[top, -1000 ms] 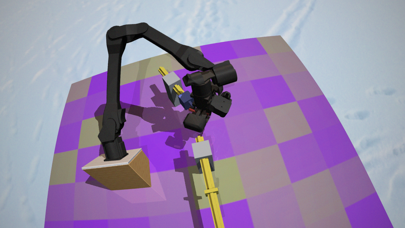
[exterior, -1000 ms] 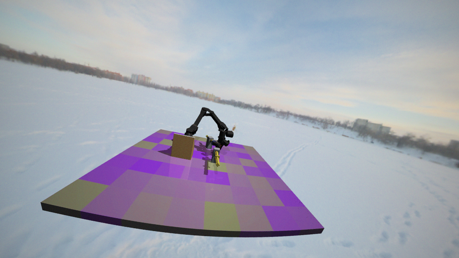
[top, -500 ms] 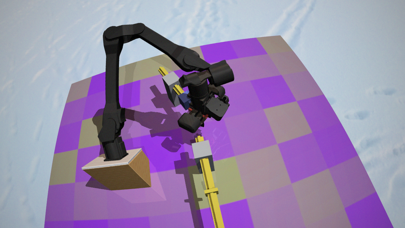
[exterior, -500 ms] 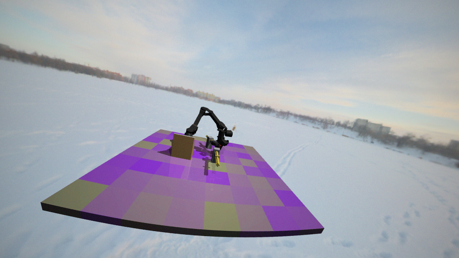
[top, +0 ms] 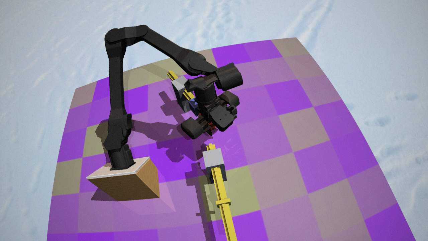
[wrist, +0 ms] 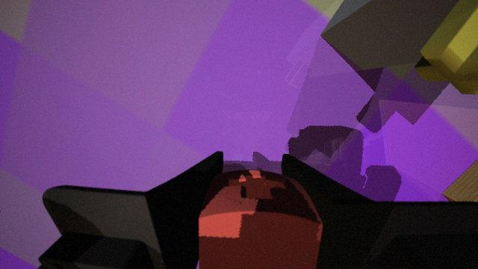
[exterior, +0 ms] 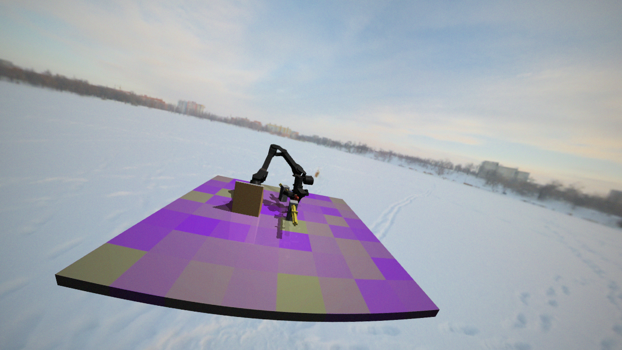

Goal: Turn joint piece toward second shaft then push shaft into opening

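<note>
I have the black hand (top: 211,129) (exterior: 297,198) (wrist: 252,158) partly open, pinching the smooth, round-edged red joint piece (top: 212,125) (exterior: 296,197) (wrist: 261,235), presumably to aim its opening. The ridged yellow second shaft (top: 220,187) (exterior: 294,215) (wrist: 461,48) runs through its flat-faced grey block (top: 213,157) (exterior: 289,213) (wrist: 388,33), its tip apart from the joint. I can't confirm alignment; I'd check before releasing.
</note>
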You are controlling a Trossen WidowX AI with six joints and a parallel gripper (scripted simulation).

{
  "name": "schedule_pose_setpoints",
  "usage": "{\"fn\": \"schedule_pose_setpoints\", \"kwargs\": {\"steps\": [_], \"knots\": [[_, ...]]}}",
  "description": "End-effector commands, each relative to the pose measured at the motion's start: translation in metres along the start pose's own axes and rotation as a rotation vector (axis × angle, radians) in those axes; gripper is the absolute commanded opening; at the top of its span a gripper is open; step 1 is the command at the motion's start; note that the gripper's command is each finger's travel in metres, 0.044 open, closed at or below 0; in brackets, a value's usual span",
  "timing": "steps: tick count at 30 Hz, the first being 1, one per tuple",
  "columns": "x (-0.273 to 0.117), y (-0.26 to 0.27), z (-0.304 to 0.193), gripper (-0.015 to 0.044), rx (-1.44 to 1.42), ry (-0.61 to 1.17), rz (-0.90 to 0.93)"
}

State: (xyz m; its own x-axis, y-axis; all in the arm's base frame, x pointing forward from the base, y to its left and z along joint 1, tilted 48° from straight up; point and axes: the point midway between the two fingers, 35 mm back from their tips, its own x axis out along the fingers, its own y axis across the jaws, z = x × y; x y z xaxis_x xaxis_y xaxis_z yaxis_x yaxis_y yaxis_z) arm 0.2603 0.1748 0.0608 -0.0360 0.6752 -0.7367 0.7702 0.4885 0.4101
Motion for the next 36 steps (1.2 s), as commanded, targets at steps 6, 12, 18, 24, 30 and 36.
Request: {"fn": "schedule_pose_setpoints", "kwargs": {"steps": [6, 12, 18, 24, 30, 36], "knots": [[-0.002, -0.007, 0.0, 0.0, 0.153, -0.044, -0.022], [-0.003, -0.012, -0.001, 0.0, 0.251, -0.071, -0.041], [-0.004, -0.015, -0.001, 0.0, 0.312, -0.089, -0.054], [-0.005, -0.016, -0.001, 0.0, 0.332, -0.096, -0.058], [-0.005, -0.016, -0.001, 0.0, 0.332, -0.097, -0.058], [-0.004, -0.016, -0.001, 0.0, 0.327, -0.096, -0.057]]}}
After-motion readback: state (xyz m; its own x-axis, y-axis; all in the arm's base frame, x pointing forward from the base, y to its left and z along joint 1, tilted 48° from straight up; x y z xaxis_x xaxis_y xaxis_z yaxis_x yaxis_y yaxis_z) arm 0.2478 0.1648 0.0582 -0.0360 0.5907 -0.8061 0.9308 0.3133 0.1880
